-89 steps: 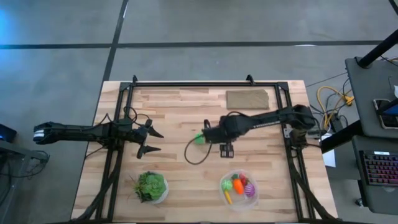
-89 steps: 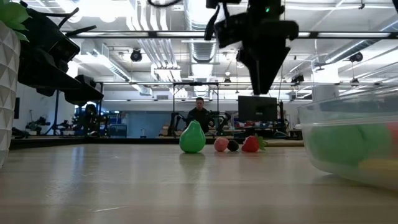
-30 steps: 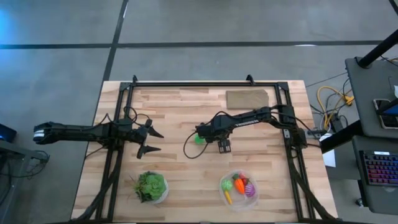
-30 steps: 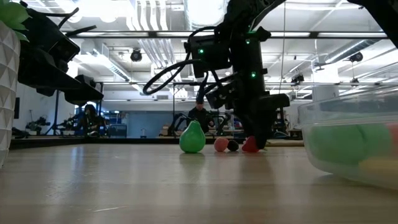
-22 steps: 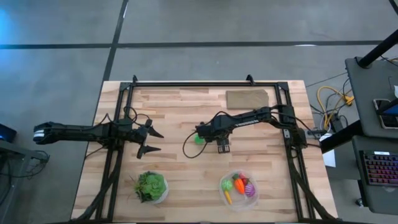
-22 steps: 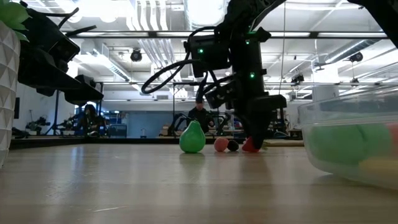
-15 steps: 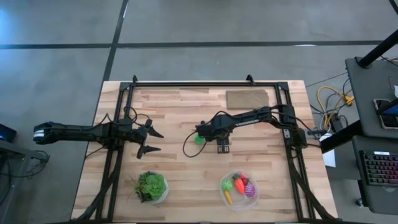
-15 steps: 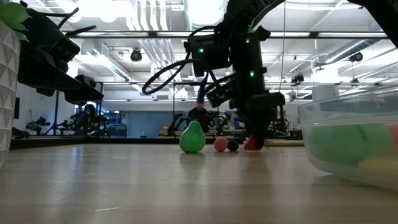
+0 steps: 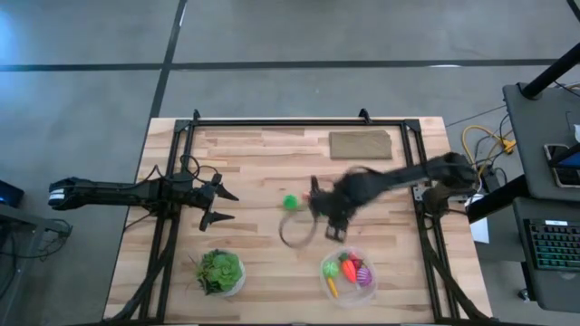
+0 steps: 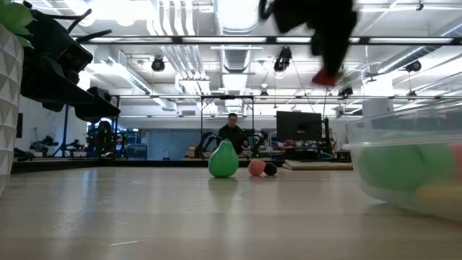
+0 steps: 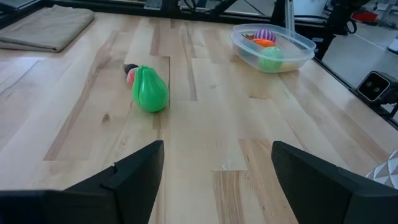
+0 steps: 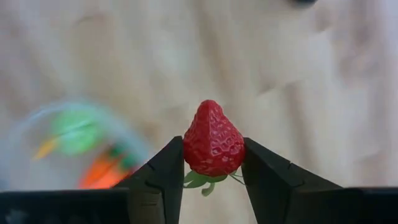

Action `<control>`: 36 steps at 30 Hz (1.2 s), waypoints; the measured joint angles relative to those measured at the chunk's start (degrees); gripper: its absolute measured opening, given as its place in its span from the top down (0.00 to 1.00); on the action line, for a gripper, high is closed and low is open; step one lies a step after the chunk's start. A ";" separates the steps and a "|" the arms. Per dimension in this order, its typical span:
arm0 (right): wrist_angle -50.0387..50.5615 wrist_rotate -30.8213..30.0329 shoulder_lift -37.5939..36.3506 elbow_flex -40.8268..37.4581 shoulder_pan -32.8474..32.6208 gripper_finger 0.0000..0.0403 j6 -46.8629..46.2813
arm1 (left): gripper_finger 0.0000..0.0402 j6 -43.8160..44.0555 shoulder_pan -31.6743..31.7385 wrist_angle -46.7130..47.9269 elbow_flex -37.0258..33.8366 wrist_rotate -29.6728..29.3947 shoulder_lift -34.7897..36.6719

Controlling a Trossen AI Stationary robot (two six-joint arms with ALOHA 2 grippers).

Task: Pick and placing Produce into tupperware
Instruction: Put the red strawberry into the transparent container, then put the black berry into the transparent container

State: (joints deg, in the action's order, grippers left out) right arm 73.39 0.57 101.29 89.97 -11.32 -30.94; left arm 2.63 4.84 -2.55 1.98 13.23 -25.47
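One strawberry [image 12: 212, 140] is sitting clamped between the right gripper [image 12: 211, 163] fingers above the desk's middle, apparently near the tupperware [image 9: 349, 272]; left gripper [image 9: 217, 204] is waiting, fingers apart, at the left edge.

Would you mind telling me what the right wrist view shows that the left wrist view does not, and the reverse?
Only the right wrist view shows the red strawberry clamped in the right gripper. Only the left wrist view shows the green pear on the table, the folded cloth and the open left gripper. Both show the tupperware, already holding produce.
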 joint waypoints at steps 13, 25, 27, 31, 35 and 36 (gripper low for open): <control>-9.51 4.83 5.83 -0.20 -23.05 0.67 -34.36 | 0.29 0.00 0.00 0.01 -0.02 -0.02 0.00; -16.43 9.07 12.48 -0.20 -27.57 0.61 -41.92 | 0.29 -0.02 0.01 0.02 -0.02 0.00 0.00; -16.23 9.16 13.21 -0.22 -27.67 0.55 -42.70 | 0.29 0.00 0.02 0.01 -0.02 -0.01 0.00; -16.16 9.93 13.62 -0.22 -27.67 0.42 -43.21 | 0.29 -0.02 0.02 0.02 -0.02 0.00 0.00; -15.40 8.56 12.47 -0.01 -27.04 0.32 -42.32 | 0.29 -0.01 0.01 0.03 -0.01 -0.02 0.00; -14.93 6.65 11.73 0.35 -26.61 0.31 -41.67 | 0.29 0.00 0.01 0.01 0.00 -0.02 0.00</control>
State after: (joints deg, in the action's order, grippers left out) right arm 58.47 7.21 113.03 90.32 -37.93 -72.60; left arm 2.63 4.85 -2.53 1.97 13.21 -25.47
